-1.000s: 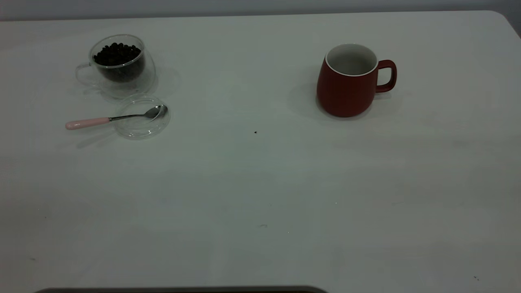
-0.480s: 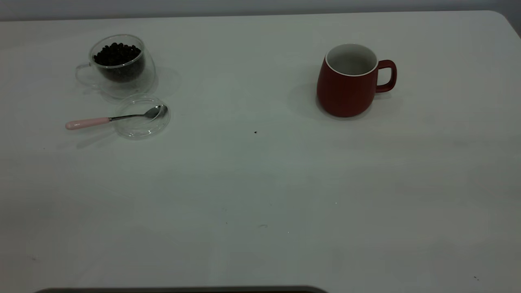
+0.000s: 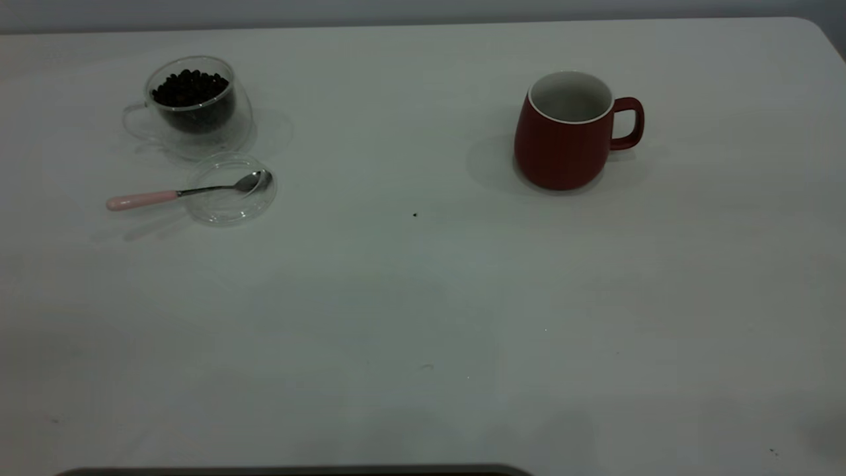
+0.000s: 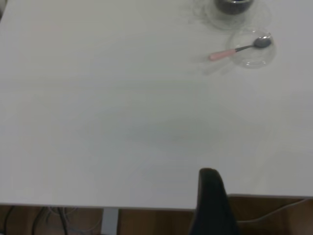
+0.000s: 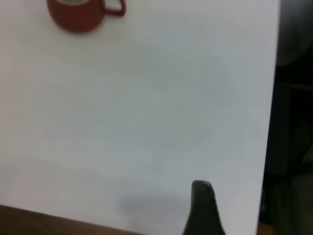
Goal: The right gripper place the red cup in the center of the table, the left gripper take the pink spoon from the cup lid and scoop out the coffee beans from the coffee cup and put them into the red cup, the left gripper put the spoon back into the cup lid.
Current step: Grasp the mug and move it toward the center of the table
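The red cup (image 3: 563, 135) stands upright on the white desk (image 3: 423, 297), its handle turned away from the coffee cup (image 3: 192, 106), which stands well apart and holds coffee beans (image 3: 190, 87). Just beside the coffee cup lies the cup lid (image 3: 229, 190), the pink spoon (image 3: 142, 199) resting its bowl in it. The left gripper (image 4: 211, 203) and right gripper (image 5: 203, 208) hang at the desk's near edge, well apart from the red cup; whether their jaws are wide or narrow cannot be told.

Bare white table (image 3: 423, 297) against grey wall: a lab bench.
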Motion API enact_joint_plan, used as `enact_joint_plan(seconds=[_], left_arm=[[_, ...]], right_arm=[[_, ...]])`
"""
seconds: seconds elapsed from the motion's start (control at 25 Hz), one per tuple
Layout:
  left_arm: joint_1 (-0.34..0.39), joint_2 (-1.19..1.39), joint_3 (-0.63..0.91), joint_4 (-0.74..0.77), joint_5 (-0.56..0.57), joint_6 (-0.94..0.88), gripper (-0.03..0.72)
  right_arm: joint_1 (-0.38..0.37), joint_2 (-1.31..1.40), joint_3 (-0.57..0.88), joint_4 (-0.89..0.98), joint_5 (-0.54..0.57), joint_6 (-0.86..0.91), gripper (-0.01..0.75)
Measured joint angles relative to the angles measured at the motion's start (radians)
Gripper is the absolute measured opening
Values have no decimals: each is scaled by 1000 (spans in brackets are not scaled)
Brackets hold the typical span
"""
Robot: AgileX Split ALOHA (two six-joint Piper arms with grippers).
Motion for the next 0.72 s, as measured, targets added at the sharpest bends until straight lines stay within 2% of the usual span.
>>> enact_joint_plan(seconds=[0.16,0.36,0.72], left_arm=[[0,0,0,7,0,0,572],[0,0,0,7,0,0,572],[0,0,0,8,0,0,572]], right_arm=[[0,308,-51,2,-198,-152,591],[0,667,-152,61,-371,-361,591],[23,1166,-428,105,-440,-656,591]])
